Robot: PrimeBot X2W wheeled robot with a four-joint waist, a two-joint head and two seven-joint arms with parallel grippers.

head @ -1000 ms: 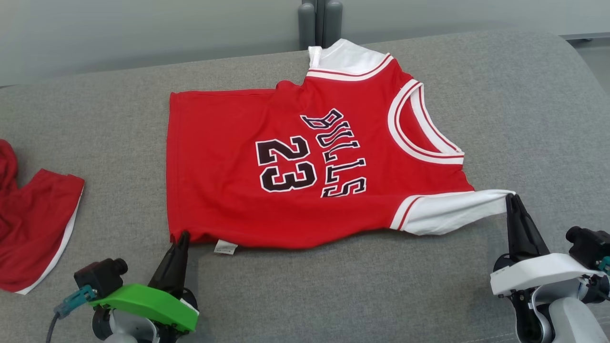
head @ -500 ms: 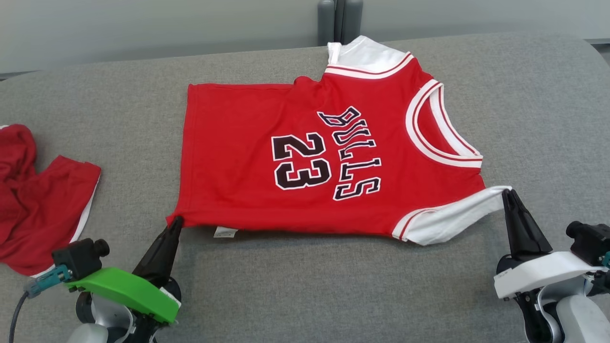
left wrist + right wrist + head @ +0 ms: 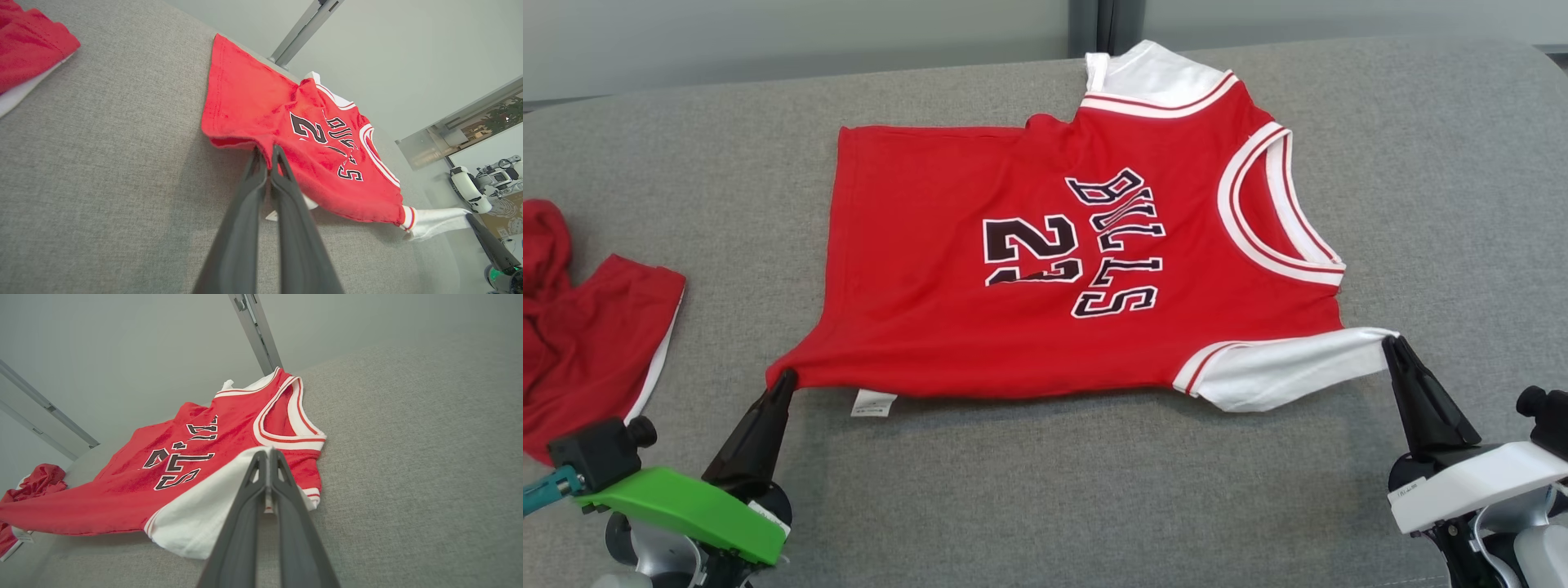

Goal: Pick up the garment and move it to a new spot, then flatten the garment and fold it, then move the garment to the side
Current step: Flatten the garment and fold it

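Head view: the red jersey lies spread across the middle of the grey cushion, toward its far edge. The left gripper pinches the jersey's near hem corner. The right gripper is clamped on its white sleeve. A second red garment lies at the cushion's left edge.

The red jersey carries black, white-edged lettering across its chest that reads "BULLS", running sideways in the head view. Beside it stands the number "23", its lower half swallowed by a crease so the digits are cut short. The small white tag at the hem has print too fine to read.
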